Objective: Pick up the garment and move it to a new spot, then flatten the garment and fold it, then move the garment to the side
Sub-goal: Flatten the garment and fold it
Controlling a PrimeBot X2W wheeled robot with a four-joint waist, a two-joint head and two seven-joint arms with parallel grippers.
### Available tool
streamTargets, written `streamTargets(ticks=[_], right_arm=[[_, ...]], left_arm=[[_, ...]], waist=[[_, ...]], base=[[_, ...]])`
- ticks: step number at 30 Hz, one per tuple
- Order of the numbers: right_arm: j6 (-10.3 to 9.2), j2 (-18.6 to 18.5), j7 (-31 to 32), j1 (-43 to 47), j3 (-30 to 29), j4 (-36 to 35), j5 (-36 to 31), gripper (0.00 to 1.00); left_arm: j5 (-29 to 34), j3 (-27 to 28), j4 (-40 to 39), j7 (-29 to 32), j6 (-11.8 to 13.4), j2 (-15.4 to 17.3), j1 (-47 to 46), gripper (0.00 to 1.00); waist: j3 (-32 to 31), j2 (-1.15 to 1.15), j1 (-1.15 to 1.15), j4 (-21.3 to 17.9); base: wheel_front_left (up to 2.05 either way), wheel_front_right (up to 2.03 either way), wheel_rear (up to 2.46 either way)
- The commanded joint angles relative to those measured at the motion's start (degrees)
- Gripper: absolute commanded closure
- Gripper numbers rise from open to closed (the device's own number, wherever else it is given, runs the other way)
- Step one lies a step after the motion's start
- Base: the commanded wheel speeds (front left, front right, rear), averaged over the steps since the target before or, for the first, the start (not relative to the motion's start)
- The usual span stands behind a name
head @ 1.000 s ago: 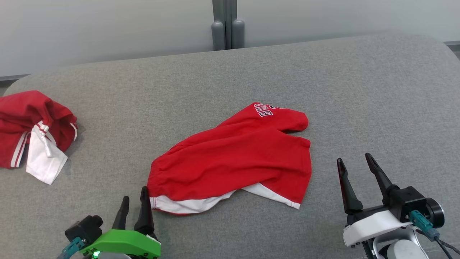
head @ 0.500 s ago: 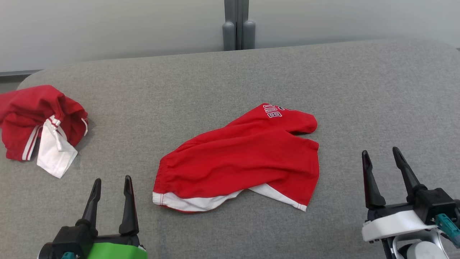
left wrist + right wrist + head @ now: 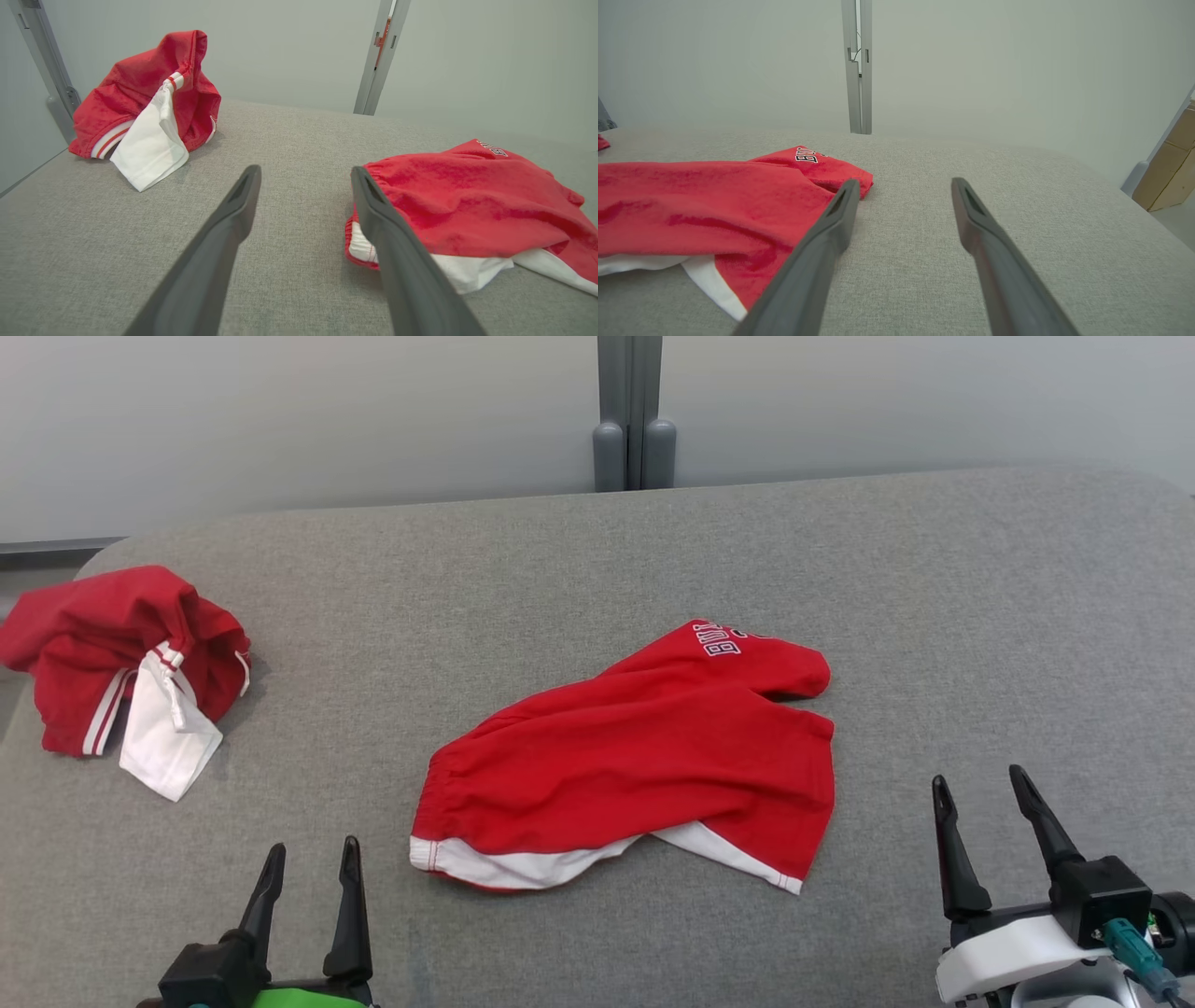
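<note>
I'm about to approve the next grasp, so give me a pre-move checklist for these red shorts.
1. Left gripper open, empty: ok.
2. Right gripper open, empty: ok.
3. Red shorts touched by neither gripper: ok.
4. Shorts lying flat: not ok, wrinkled, white layer poking out at the near edge.
5. Crumpled red garment apart from the shorts: ok.
6. Shorts wholly on the grey padded surface: ok.

The red garment (image 3: 635,765) bears white lettering (image 3: 722,640), seemingly "BUL".
</note>
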Motion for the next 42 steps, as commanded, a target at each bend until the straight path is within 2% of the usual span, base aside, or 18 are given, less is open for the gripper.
streamTargets(ticks=[1,13,19,23,27,31,42], right_arm=[[-0.08,-0.07,-0.18,-0.11,0.25,0.20,-0.21,0.00],[-0.08,-0.04,-0.18,-1.16,1.64,0.69,1.31,0.00],[-0.08,-0.04,-0.17,-1.86,4.00,-2.92,5.22,0.00],[-0.07,-0.13,0.03,-0.10,8.43,3.70,6.52,0.00],[-0.09,-1.33,6.13,-1.69,13.73,10.80,7.05,0.00],[-0.09,-1.30,9.53,-3.80,15.35,15.26,6.75,0.00],[-0.08,-0.46,9.70,-9.53,17.93,21.87,8.61,0.00]], left_arm=[[-0.77,0.31,0.40,-0.03,-0.28,0.12,-0.64,0.00],[-0.50,-0.40,0.82,-0.03,-1.29,0.11,-0.51,0.00],[0.02,-1.36,1.26,-0.03,-1.50,0.12,-1.70,0.00],[1.95,-2.65,4.43,-0.04,-1.59,0.13,-2.86,0.00],[1.74,-4.94,8.99,-0.04,-1.65,1.24,-4.53,0.00],[0.36,-8.67,12.29,-0.04,-1.68,2.71,-6.98,0.00],[-3.91,-15.51,15.68,-0.04,-1.65,5.56,-11.95,0.00]], waist=[[-0.15,0.00,0.00,0.14],[-0.88,0.00,0.00,0.40],[-0.53,0.00,0.00,-0.01],[-0.09,0.00,0.00,-0.17],[0.85,0.00,0.00,-0.25],[2.53,0.00,0.00,0.00],[5.32,0.00,0.00,1.26]], base=[[0.00,0.00,0.00],[0.00,0.00,0.00],[0.00,0.00,0.00],[0.00,0.00,0.00],[0.00,0.00,0.00],[0.00,0.00,0.00],[0.00,0.00,0.00]])
